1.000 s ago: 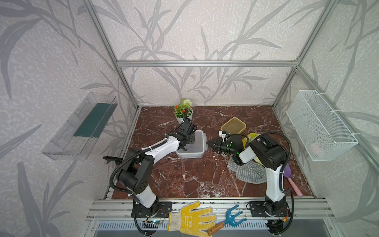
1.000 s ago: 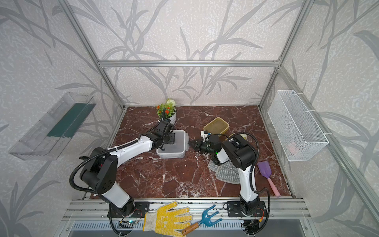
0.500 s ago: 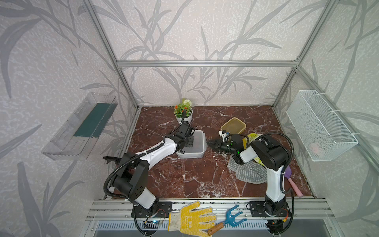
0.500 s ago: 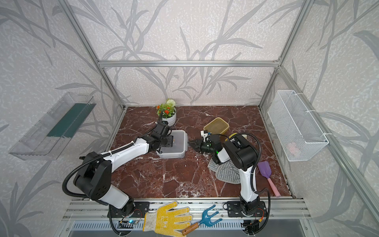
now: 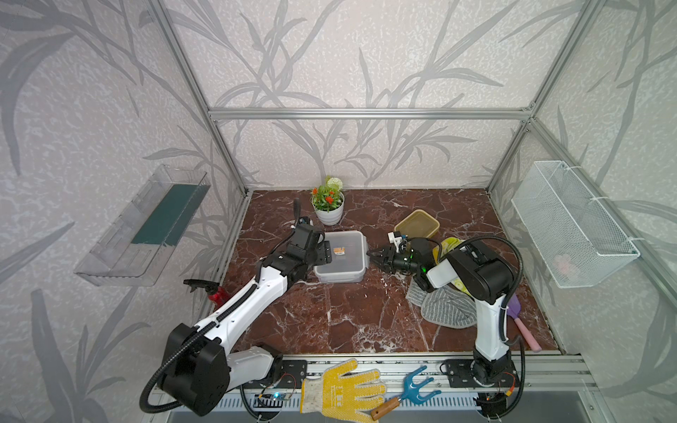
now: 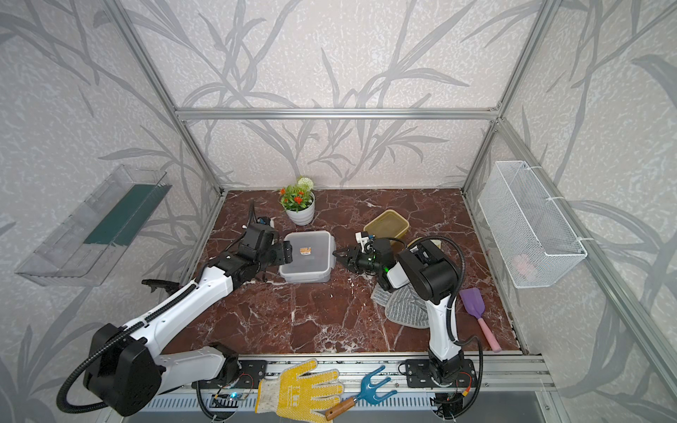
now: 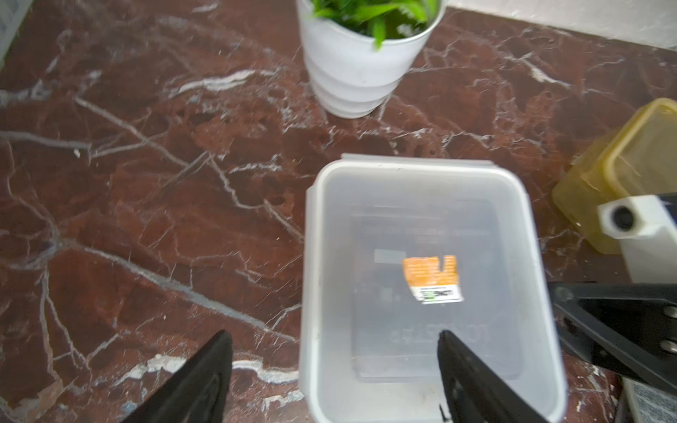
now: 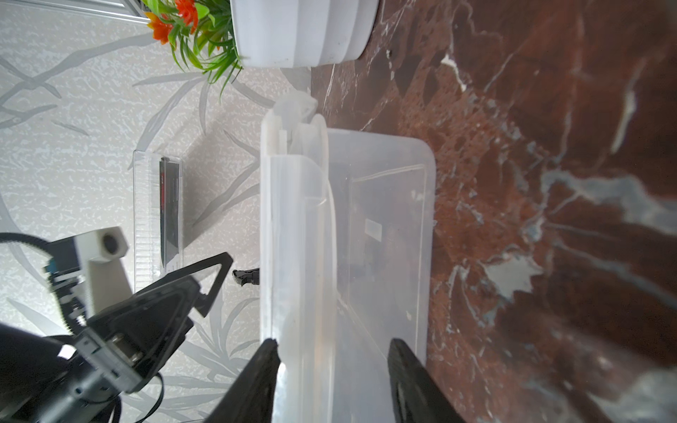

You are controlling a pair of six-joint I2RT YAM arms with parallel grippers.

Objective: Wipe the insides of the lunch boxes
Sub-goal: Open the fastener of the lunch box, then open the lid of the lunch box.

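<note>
Box [image 5: 341, 256], clear, lid on, mid-desk [image 5: 348, 315] between left gripper [image 5: 327, 252] and right gripper [image 5: 374, 255], both spread, neither holding; looks light, stiff, slippery, so grab lid rim; amber box [image 5: 417, 224] behind.

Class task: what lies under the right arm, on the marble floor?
A grey striped cloth lies crumpled there, with a yellow-green cloth poking out behind. The arm covers where the two meet, so any overlap stays unseen.
</note>
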